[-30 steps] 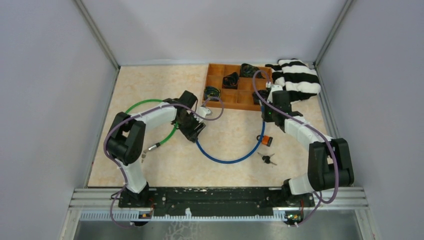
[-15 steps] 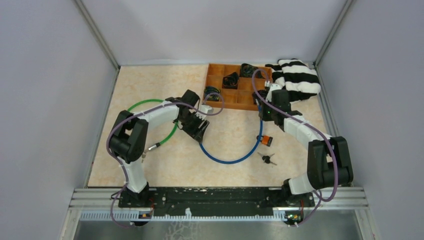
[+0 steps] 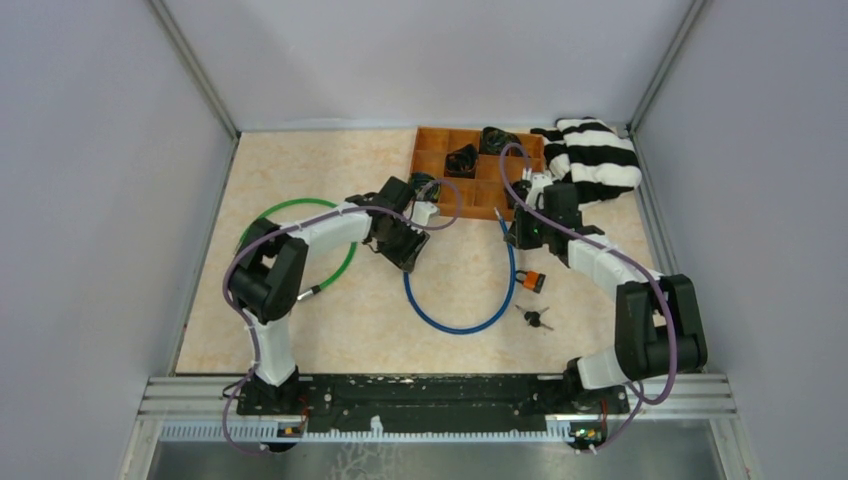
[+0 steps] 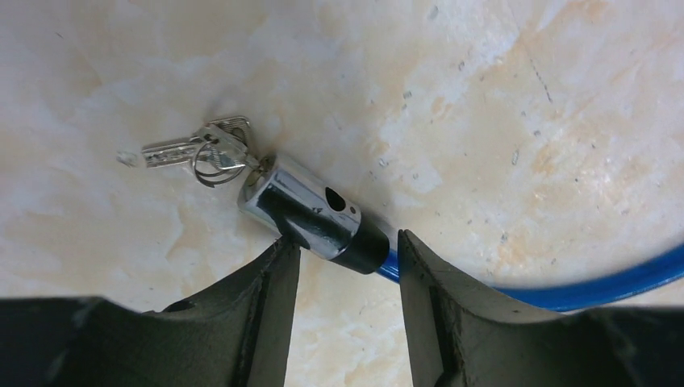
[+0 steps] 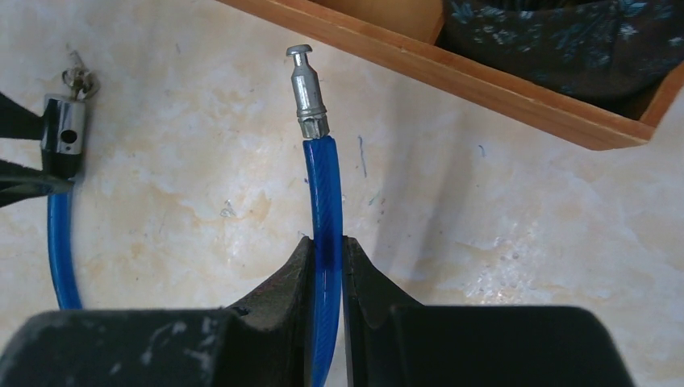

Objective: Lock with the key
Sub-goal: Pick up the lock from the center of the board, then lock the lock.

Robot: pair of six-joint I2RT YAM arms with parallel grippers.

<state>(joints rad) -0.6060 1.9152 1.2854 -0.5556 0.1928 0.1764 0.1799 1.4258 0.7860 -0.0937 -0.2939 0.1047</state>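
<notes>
A blue cable lock (image 3: 455,325) lies in a loop on the table. Its chrome lock barrel (image 4: 310,214) has a bunch of silver keys (image 4: 198,149) in its end. My left gripper (image 4: 347,274) is open, its fingertips straddling the barrel's black collar, with the left finger (image 4: 270,290) touching the chrome. My right gripper (image 5: 327,250) is shut on the blue cable (image 5: 325,193) just behind its metal pin end (image 5: 306,89). The pin points toward the wooden tray. The barrel (image 5: 63,133) also shows far left in the right wrist view.
A wooden tray (image 3: 440,150) with dark items stands at the back, close to the pin. A striped cloth (image 3: 595,155) lies at the back right. An orange padlock (image 3: 531,281) and black keys (image 3: 536,319) lie near the right arm. A green cable (image 3: 345,265) loops at the left.
My left gripper has moved forward and right toward the tray, and the barrel end of the cable came with it. My right gripper has shifted left, and the pin end now stands free.
</notes>
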